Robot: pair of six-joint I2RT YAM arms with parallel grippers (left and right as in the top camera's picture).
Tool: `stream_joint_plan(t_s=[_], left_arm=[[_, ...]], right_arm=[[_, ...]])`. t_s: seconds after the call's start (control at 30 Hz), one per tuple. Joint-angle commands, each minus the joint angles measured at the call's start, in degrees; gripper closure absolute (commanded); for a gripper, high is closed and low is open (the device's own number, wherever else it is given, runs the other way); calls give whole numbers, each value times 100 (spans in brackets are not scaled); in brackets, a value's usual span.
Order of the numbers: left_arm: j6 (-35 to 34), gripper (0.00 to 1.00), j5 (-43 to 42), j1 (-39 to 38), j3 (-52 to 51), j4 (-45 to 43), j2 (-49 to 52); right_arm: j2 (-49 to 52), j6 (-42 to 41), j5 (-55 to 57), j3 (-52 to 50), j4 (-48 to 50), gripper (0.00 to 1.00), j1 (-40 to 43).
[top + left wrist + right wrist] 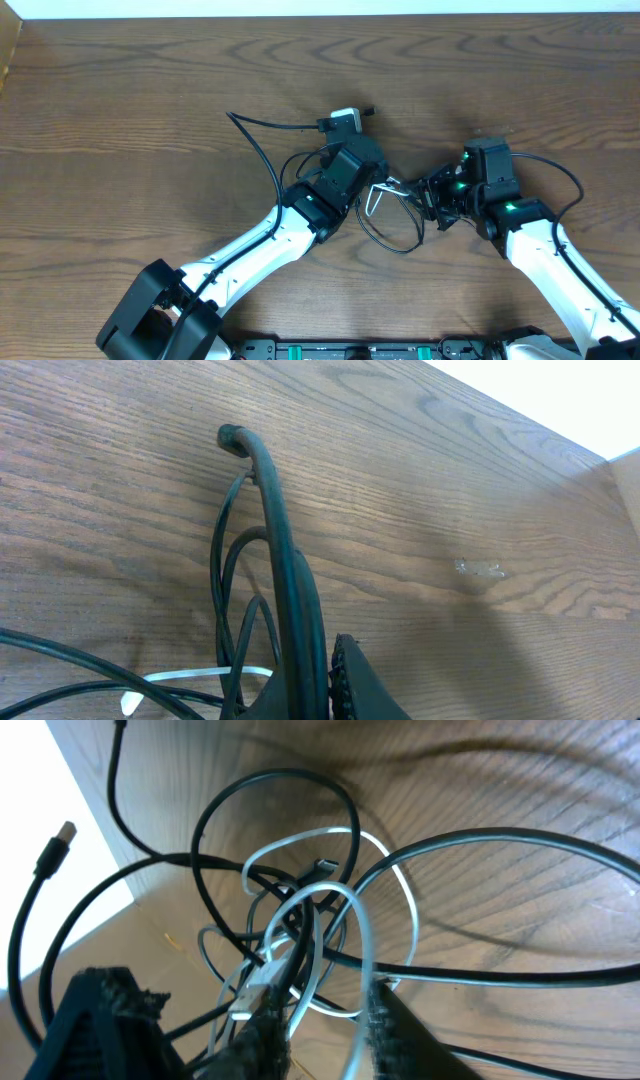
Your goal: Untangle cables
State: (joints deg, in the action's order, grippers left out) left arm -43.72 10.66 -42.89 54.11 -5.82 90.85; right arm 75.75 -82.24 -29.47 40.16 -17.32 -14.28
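- The cables point(392, 215) hang tangled from the left gripper over the middle of the table point(120, 90), between both grippers and well away from its far edge.
- There is one white cable point(262, 982); the black ones overlap too much to count.
- They form thin, round, glossy loops on brown wood grain.
- The left gripper point(362, 160) is closed on a black cable point(285, 560).
- The right gripper point(322, 1020) stands narrow with the white cable between its fingers; whether it grips cannot be told.

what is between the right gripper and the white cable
Nothing visible blocks it: the white cable loops right between the fingers of the right gripper, which stand apart. Tangled through the same loops, the black cables cross just beyond the fingertips, so closing may catch them too.
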Motion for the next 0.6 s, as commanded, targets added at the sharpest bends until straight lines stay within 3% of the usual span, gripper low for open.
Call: stream_joint_plan(t_s=[0.0, 0.23, 0.4, 0.57], left_arm=[[-52, 93, 35, 17, 116, -28, -116], [-46, 92, 35, 17, 116, 402, -116], [-48, 92, 35, 17, 116, 1099, -116], [-48, 92, 35, 17, 116, 1244, -116]], right_arm=[[181, 42, 509, 33, 0, 99, -101], [-22, 1703, 1578, 33, 251, 99, -13], [-813, 2894, 1652, 33, 938, 99, 667], [-1606, 3681, 2085, 33, 933, 99, 1305]])
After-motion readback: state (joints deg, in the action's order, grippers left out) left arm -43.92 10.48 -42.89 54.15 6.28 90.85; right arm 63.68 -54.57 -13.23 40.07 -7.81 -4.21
